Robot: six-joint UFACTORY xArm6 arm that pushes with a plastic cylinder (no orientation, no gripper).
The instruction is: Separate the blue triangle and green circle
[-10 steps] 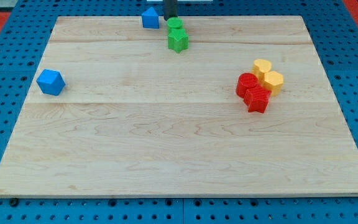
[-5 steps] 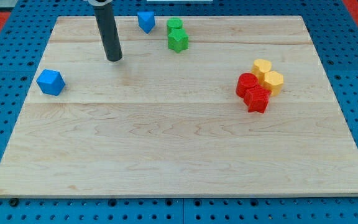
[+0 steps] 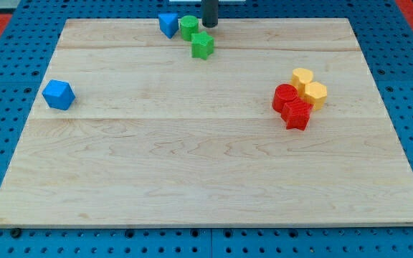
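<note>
The blue triangle [image 3: 168, 24] sits at the board's top edge, left of centre. The green circle [image 3: 188, 27] rests right beside it on its right, touching or nearly touching. A green star-like block [image 3: 202, 46] lies just below and right of the circle. My tip [image 3: 210, 24] stands at the top edge, a little right of the green circle and above the green star block, with a small gap to the circle.
A blue block [image 3: 58, 94] lies near the board's left edge. Two red blocks [image 3: 290, 105] and two yellow blocks [image 3: 308, 84] cluster at the right. The wooden board [image 3: 206, 179] rests on a blue pegboard.
My tip went from the board's upper left to the top edge right of the green circle. The green circle has shifted left against the blue triangle, and the green star block has moved slightly.
</note>
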